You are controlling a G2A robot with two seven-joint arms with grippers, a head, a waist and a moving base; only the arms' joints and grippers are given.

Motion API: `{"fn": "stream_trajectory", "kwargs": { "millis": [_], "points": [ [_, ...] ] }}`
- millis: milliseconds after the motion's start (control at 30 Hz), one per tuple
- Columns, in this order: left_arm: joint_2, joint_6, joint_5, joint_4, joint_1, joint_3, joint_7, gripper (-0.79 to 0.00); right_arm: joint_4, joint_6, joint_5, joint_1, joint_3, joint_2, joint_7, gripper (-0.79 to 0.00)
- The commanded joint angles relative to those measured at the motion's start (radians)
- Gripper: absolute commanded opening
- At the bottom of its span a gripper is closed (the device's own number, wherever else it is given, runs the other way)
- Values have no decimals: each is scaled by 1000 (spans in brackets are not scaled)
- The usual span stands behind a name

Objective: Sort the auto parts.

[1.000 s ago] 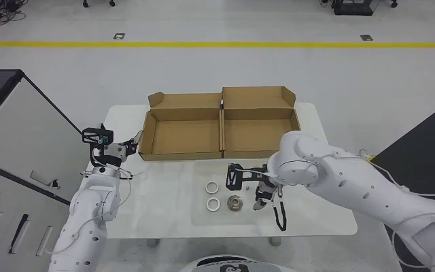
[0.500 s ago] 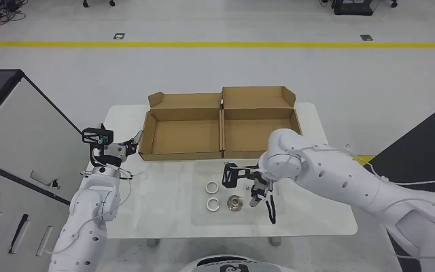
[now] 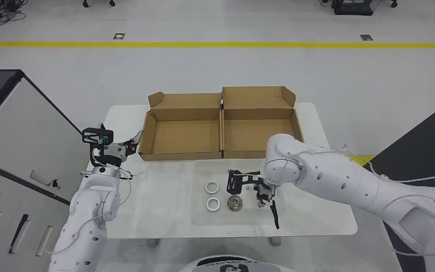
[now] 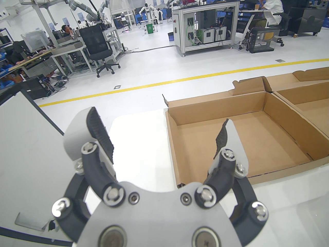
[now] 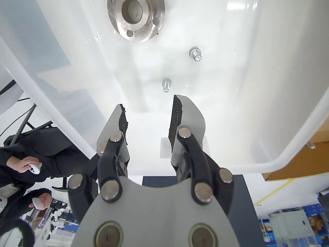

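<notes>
Flange of dull silver metal, with a raised hub ringed by holes, lies flat near the front of the white table. The right gripper hangs close by, fingers parted and empty. Its wrist view picks out one small bolt and a second bolt lying between. From above, two white rings sit left of the flange, and two open cardboard boxes stand at the back. The left gripper is spread and empty by the left box. A yellow line crosses the grey floor.
</notes>
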Motion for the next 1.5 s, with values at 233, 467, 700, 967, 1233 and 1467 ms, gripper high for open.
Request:
{"fn": "stream_trajectory", "kwargs": {
  "millis": [233,467,700,967,1233,1467],
  "points": [
    [0,0,0,0,0,0,0,0,53,-26,15,22,-44,-19,-26,-413],
    [0,0,0,0,0,0,0,0,102,-44,8,25,-66,-45,-44,-422],
    [0,0,0,0,0,0,0,0,138,-43,-5,14,-66,-70,-43,-428],
    [0,0,0,0,0,0,0,0,165,-41,-15,11,-66,-86,-42,-462],
    [0,0,0,0,0,0,0,0,180,-43,-27,6,-66,-97,-43,-468],
    [0,0,0,0,0,0,0,0,200,-47,-29,2,-66,-107,-47,-477]
  ]
}}
